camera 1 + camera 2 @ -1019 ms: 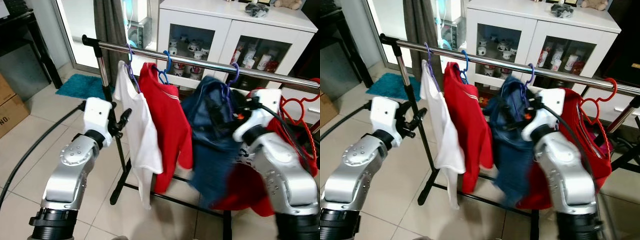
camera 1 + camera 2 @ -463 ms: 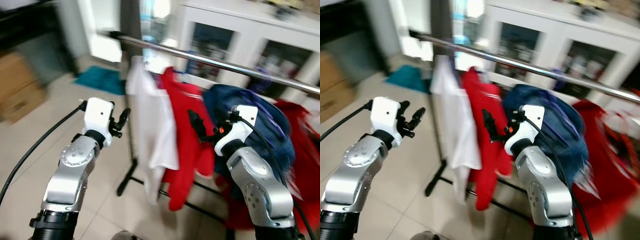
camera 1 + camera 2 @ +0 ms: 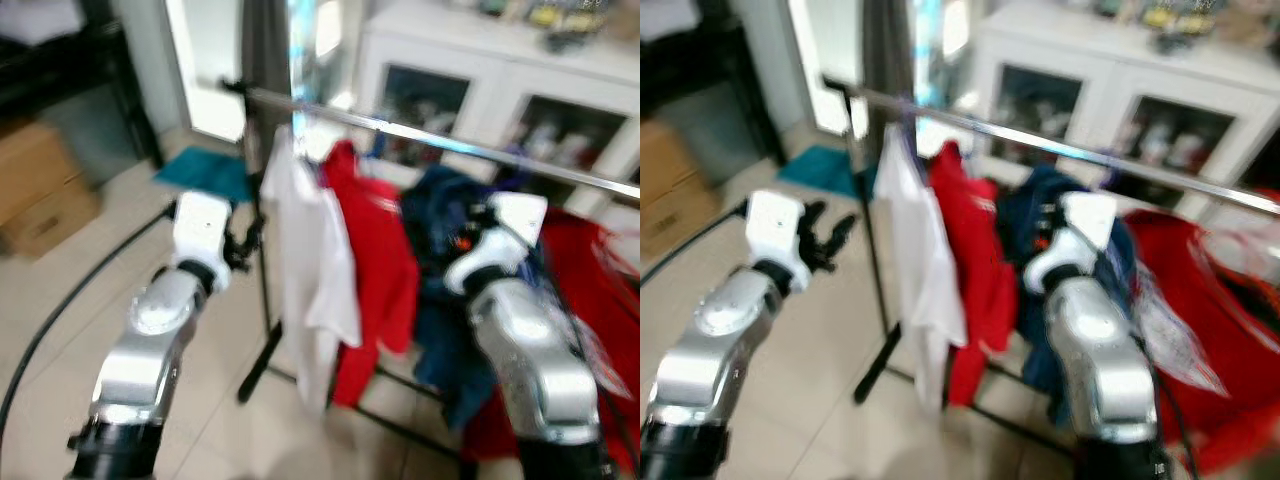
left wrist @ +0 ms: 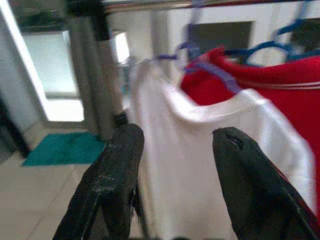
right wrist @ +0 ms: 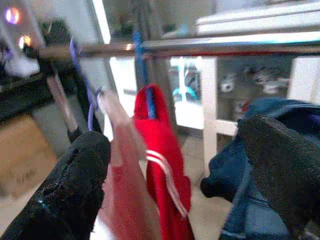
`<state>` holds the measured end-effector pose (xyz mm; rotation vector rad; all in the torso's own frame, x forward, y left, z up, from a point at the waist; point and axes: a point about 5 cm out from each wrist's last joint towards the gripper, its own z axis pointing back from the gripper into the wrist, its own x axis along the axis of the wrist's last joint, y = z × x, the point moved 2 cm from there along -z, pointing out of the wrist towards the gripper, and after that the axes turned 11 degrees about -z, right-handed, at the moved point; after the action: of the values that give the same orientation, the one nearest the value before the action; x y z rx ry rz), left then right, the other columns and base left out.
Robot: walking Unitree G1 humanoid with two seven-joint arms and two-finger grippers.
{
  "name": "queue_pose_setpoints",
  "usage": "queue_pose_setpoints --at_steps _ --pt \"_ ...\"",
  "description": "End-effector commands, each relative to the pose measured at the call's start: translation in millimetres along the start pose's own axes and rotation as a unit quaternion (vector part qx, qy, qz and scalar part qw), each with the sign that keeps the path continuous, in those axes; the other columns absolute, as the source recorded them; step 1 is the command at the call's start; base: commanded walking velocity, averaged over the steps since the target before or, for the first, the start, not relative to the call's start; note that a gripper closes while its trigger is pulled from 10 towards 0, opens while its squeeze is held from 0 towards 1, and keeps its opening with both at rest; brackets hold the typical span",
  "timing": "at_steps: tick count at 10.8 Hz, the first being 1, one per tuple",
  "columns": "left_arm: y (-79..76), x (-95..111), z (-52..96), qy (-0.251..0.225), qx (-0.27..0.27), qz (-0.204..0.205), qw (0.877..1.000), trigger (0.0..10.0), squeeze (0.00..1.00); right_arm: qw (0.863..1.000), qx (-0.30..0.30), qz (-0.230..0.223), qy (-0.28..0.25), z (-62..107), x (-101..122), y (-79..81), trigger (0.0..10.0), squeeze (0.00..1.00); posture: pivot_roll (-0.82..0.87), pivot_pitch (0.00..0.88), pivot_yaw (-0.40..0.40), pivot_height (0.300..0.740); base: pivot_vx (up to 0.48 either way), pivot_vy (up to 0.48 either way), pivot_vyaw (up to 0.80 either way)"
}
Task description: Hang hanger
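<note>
Pale floor tiles [image 3: 60, 300] run under a metal clothes rail [image 3: 420, 135], with a cardboard box [image 3: 40, 190] and a teal mat [image 3: 205, 172] at the far left and a white glass-door cabinet [image 3: 500, 80] behind. Left gripper [image 4: 175, 160] hovers beside the rail's upright post [image 3: 262, 260], fingers spread wide and empty, facing a white shirt [image 3: 310, 270] on a purple hanger [image 4: 192, 60]. Next hangs a red shirt [image 3: 375, 270] on a blue hanger [image 5: 142, 75], then a dark blue garment [image 3: 440, 290]. Right gripper [image 5: 170, 175] is up in front of that blue garment, fingers wide apart, holding nothing. More red clothing [image 3: 590, 290] hangs at the far right, blurred.
</note>
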<state>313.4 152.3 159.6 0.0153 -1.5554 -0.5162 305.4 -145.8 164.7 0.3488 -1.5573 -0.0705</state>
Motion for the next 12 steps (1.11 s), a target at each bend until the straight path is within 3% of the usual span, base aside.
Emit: queue_pose_setpoints --at_steps 1,3,7,10,11,12 --pt "2.7 -1.4 1.9 0.003 0.003 -0.005 1.000 10.0 0.00 1.000 0.016 -0.001 -0.013 -3.7 5.5 8.2 10.0 0.00 0.00 0.016 -0.030 0.740 0.390 0.000 0.79" --pt "3.9 -2.7 3.2 0.004 0.004 -0.004 1.000 10.0 0.00 0.999 0.022 -0.032 -0.027 -4.0 10.5 8.6 10.0 0.00 0.00 0.015 -0.032 0.740 0.386 0.000 0.00" --pt "4.2 -1.0 4.0 -0.009 -0.017 -0.008 1.000 10.0 0.00 1.000 -0.006 -0.015 -0.020 -5.8 15.3 -1.5 10.0 0.00 0.00 0.011 -0.036 0.740 0.000 0.000 0.00" --pt "1.0 5.1 9.4 -0.023 -0.112 0.000 0.993 10.0 0.00 1.000 -0.022 -0.010 0.021 -7.7 13.5 -8.3 10.0 0.00 0.00 0.010 -0.036 0.740 0.000 0.000 0.00" --pt "1.6 13.1 11.8 -0.033 -0.154 0.015 0.987 10.0 0.00 0.999 -0.030 -0.019 0.038 -13.2 12.5 -11.8 10.0 0.00 -0.01 0.007 -0.037 0.740 0.000 0.000 0.00" --pt "0.9 21.1 15.5 -0.041 -0.216 -0.008 0.976 10.0 0.00 0.998 -0.039 -0.018 0.051 -25.7 15.5 -15.7 10.0 0.00 -0.01 0.005 -0.044 0.740 0.000 0.000 0.00"
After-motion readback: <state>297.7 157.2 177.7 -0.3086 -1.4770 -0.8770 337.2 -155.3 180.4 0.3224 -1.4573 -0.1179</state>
